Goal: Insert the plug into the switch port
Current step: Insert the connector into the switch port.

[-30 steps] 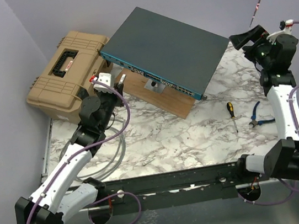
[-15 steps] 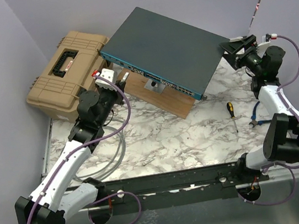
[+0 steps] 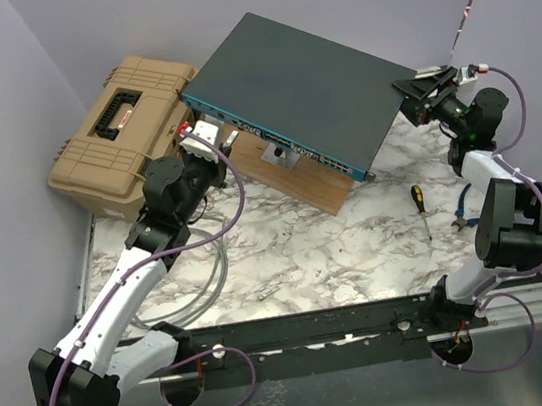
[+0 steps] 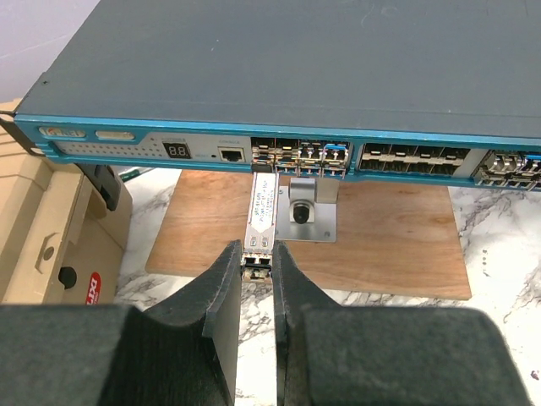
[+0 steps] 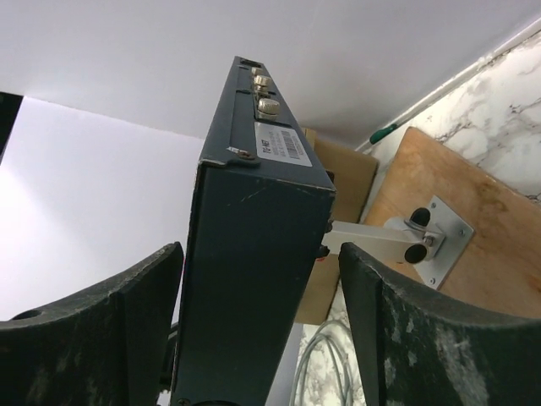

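The switch [image 3: 304, 77] is a flat dark grey-teal box, tilted, with its blue socket face [image 4: 279, 152] toward my left arm. My left gripper [image 4: 256, 258] is shut on the plug [image 4: 260, 216], a small silver module. The plug points at the face, and its far end is at or near a socket at the left of the socket row. Whether it has gone in at all is unclear. In the top view the left gripper [image 3: 210, 141] is close to the face. My right gripper [image 3: 419, 93] is open, its jaws either side of the switch's right corner [image 5: 254, 271], with gaps showing.
A tan toolbox [image 3: 119, 123] stands left of the switch. A wooden board [image 3: 299, 184] with a metal bracket [image 4: 306, 207] lies under the switch's front. A screwdriver [image 3: 420, 210] and blue pliers [image 3: 466, 211] lie at the right. Grey cable [image 3: 205, 273] coils by the left arm.
My right arm has swung in and its open jaws now straddle the switch's right corner. My left gripper has moved a little forward toward the socket face with the plug.
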